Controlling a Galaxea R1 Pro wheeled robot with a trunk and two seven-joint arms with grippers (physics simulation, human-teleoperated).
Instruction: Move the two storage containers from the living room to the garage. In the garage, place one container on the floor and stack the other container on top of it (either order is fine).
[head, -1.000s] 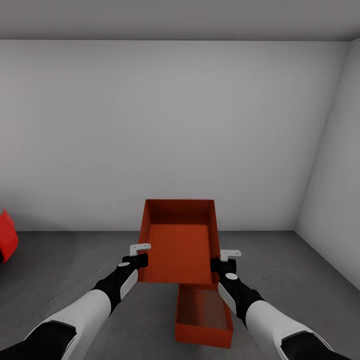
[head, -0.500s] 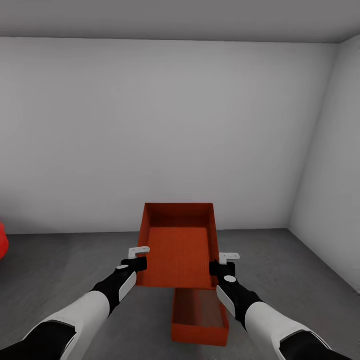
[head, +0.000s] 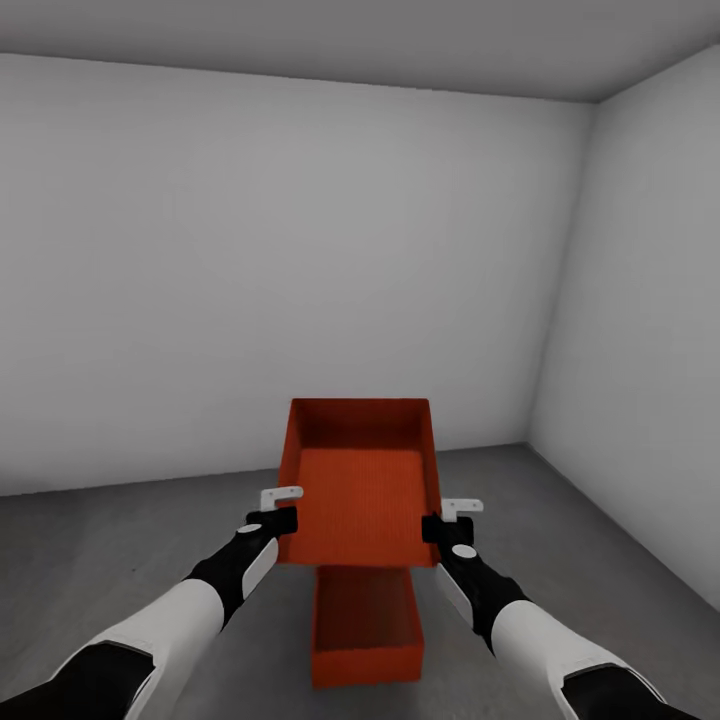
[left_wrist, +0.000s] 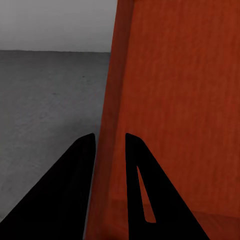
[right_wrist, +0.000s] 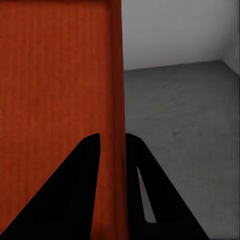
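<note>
Red-orange wall fills the space between the left gripper (head: 284, 520) fingers (left_wrist: 80, 165) in the left wrist view, pinched narrow on the held container (head: 360, 480). From the head, that container hangs tilted between both arms, above the second container (head: 366, 640) on the dark concrete floor (head: 100, 560). Opposite, the right gripper (head: 436, 528) nips the other wall, its fingers (right_wrist: 87, 165) equally narrow.

Both black-and-white arms reach forward, roughly level and parallel. The left end effector (head: 281, 522) is clamped on the left side wall of the red-orange rectangular open-topped container (head: 362, 490), its dark fingers (left_wrist: 80, 165) straddling that wall. The right end effector (head: 437, 528) pinches the opposite wall likewise, one finger on either side.
</note>
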